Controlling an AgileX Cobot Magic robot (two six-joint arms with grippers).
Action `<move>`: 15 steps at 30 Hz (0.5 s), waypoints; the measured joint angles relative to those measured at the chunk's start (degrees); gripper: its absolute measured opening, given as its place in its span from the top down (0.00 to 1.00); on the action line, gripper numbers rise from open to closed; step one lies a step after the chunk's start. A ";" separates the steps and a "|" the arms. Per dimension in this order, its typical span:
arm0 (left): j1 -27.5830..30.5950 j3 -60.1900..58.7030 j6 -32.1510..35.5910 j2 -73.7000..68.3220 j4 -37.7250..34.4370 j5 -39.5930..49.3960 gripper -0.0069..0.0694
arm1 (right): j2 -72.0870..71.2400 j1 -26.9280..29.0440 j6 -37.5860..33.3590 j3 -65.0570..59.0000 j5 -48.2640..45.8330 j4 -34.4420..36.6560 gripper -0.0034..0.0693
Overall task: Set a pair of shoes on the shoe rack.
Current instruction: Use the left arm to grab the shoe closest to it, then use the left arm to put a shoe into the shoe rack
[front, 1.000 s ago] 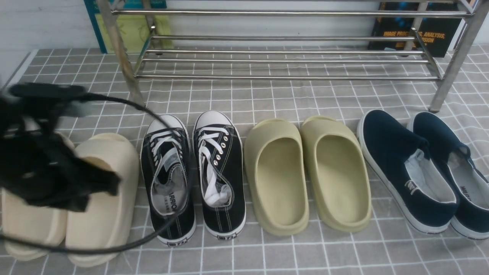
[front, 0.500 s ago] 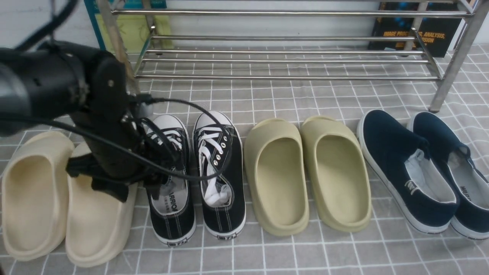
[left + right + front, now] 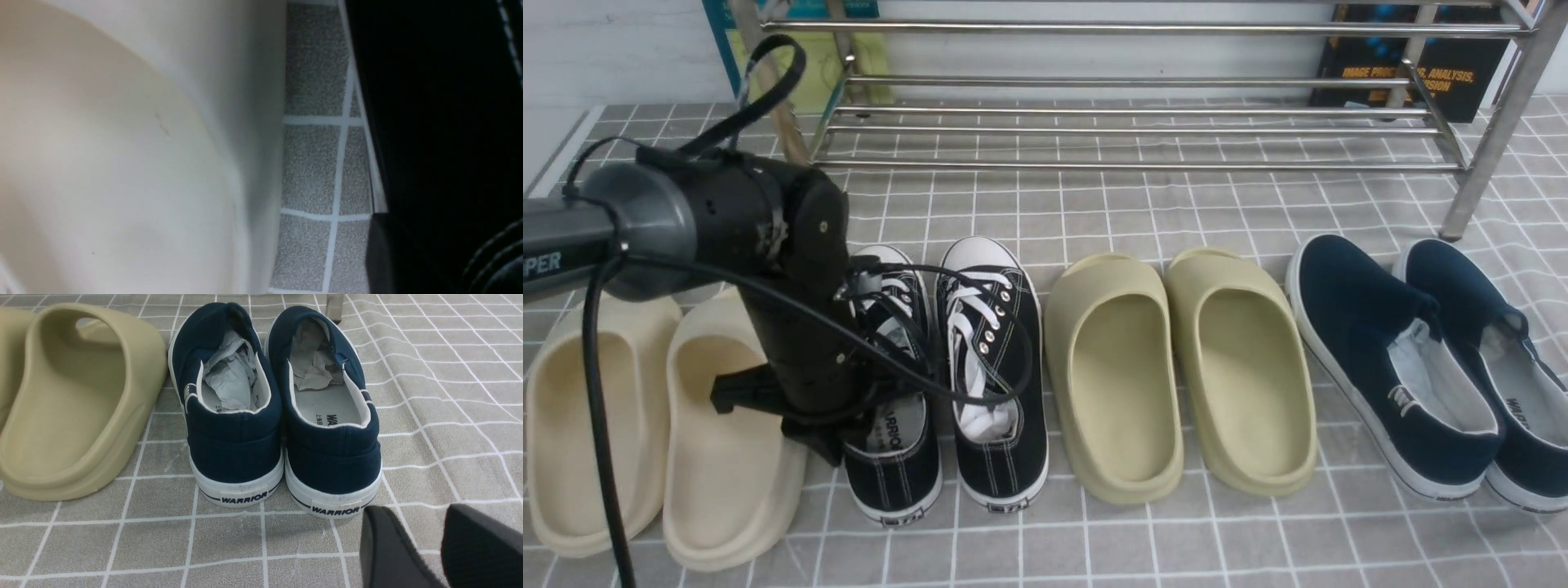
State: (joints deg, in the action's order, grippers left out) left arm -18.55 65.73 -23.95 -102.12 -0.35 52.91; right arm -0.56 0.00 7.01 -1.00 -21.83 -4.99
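Now the sneakers (image 3: 992, 457) lie side by side on the surface (image 3: 1094, 212), long axes pointing away, toes toward the rack (image 3: 1135, 165). Left gripper (image 3: 833, 429), seemingly at one sneaker's opening: can't tell its state; right gripper (image 3: 433, 547) apart.

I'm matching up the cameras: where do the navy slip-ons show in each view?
Front view: navy slip-ons at the row's far right, beside the olive slides.
Left wrist view: not in it.
Right wrist view: centre, heels toward the camera.
Shared landmark: the olive slides beside them.
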 joint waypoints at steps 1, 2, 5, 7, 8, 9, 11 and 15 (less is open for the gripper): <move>0.00 0.05 -0.05 0.49 0.35 0.00 0.92 | 0.00 0.00 0.00 0.00 0.00 0.00 0.62; 0.00 0.24 -0.12 0.97 0.35 0.16 0.93 | 0.00 0.00 0.00 0.00 0.00 0.00 0.62; 0.00 1.64 -0.29 2.35 0.35 1.58 0.93 | 0.00 0.00 0.00 0.00 0.00 0.00 0.62; 0.00 3.41 -0.29 3.61 0.35 3.37 0.93 | 0.00 0.00 0.00 0.00 0.00 0.00 0.62; 0.05 4.54 -0.29 4.44 0.35 4.45 0.93 | 0.00 0.00 0.00 0.00 0.00 0.00 0.62; 0.05 5.88 -0.29 5.11 0.35 5.71 0.93 | 0.00 0.00 0.00 0.00 0.00 0.00 0.62; 0.05 9.05 0.25 6.07 0.35 8.17 0.93 | 0.00 0.00 0.00 0.00 0.00 0.00 0.62; 0.05 15.33 2.76 6.24 0.35 8.96 0.93 | 0.00 0.00 0.00 0.00 0.00 0.00 0.62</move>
State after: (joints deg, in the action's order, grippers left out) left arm -18.50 81.06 -21.19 -95.89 0.00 61.87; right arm -0.56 0.00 7.01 -1.00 -21.83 -4.99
